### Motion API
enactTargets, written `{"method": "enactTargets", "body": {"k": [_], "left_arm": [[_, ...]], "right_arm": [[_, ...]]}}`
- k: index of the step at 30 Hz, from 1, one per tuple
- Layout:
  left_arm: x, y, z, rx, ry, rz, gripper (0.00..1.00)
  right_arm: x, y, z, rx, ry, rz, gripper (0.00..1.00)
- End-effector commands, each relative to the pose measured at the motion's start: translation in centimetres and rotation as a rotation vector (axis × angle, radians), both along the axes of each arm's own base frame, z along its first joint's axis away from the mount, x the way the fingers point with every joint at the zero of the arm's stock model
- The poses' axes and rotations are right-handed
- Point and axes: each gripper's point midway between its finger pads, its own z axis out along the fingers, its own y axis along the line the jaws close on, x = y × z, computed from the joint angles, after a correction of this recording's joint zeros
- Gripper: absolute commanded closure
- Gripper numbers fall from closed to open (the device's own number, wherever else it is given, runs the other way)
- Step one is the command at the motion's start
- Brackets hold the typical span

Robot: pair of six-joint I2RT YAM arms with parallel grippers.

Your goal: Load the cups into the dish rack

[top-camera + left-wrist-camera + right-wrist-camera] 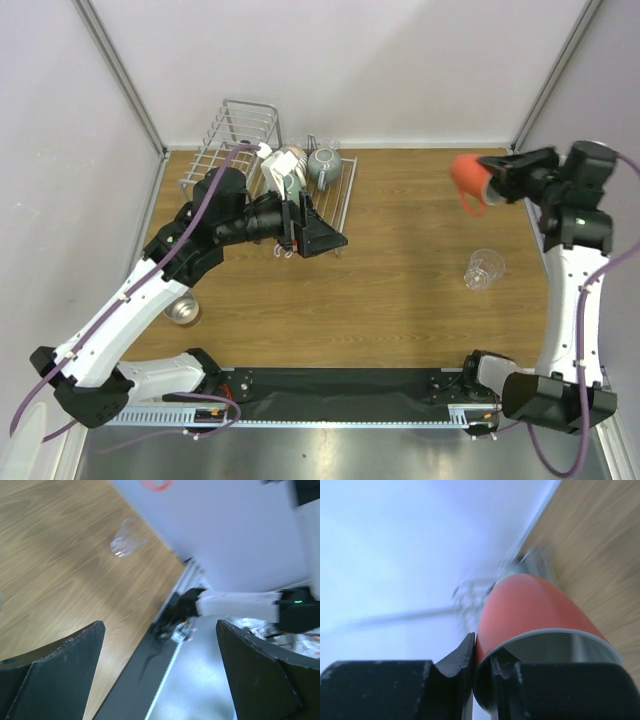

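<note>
The silver wire dish rack (232, 140) stands at the far left of the table. A peach cup (290, 160) and a grey cup (324, 164) sit in its flat tray. My left gripper (325, 240) hangs just in front of the rack, open and empty (160, 625). My right gripper (497, 180) is raised at the far right, shut on the rim of an orange-red cup (467, 180), one finger inside the cup and one outside (482, 665). A clear glass (484, 269) lies on the table below it, also in the left wrist view (125, 537). A grey cup (183, 311) stands by my left arm.
White walls with metal corner posts enclose the wooden table (400, 260). A black mat (340, 385) runs along the near edge between the arm bases. My left arm (160, 270) stretches over the table's left side.
</note>
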Motion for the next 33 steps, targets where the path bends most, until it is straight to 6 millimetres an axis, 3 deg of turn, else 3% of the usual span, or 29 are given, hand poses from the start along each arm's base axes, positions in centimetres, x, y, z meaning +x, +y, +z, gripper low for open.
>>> {"method": "enactTargets", "body": {"k": [1, 3, 5, 6, 8, 10, 13, 20, 25, 33], "left_arm": [[-0.8, -1.4, 3.9, -0.198, -0.007, -0.059, 0.01], [-1.2, -2.0, 3.6, -0.234, 0.033, -0.093, 0.01], [-1.4, -2.5, 4.6, -0.296, 0.051, -0.115, 0.01], [-1.3, -2.6, 4.4, -0.305, 0.063, -0.114, 0.01], [-1.0, -2.8, 4.8, -0.325, 0.053, -0.11, 0.01], [-0.6, -3.0, 5.4, -0.333, 0.017, -0.104, 0.01], [0.2, -3.5, 5.6, -0.319, -0.013, -0.094, 0.0], [1.5, -5.4, 5.4, -0.299, -0.018, -0.094, 0.0], [1.7, -6.9, 5.7, -0.309, -0.016, -0.115, 0.0], [2.4, -7.7, 6.0, -0.33, -0.013, -0.108, 0.04]], "right_arm": [[-2.0, 7.2, 9.6, 0.165, -0.335, 0.316, 1.0], [-2.7, 9.1, 10.1, 0.197, -0.353, 0.377, 1.0], [-3.8, 10.0, 11.8, 0.247, -0.423, 0.408, 1.0], [-3.9, 10.9, 11.0, 0.29, -0.404, 0.432, 1.0], [-4.6, 11.5, 11.8, 0.395, -0.407, 0.45, 1.0], [-5.0, 12.7, 11.0, 0.459, -0.352, 0.473, 1.0], [-6.3, 13.8, 11.7, 0.523, -0.339, 0.511, 1.0], [-8.5, 15.8, 13.9, 0.636, -0.366, 0.584, 1.0], [-9.1, 17.0, 14.1, 0.679, -0.351, 0.621, 1.0], [-9.8, 18.3, 13.6, 0.727, -0.327, 0.668, 1.0]]}}
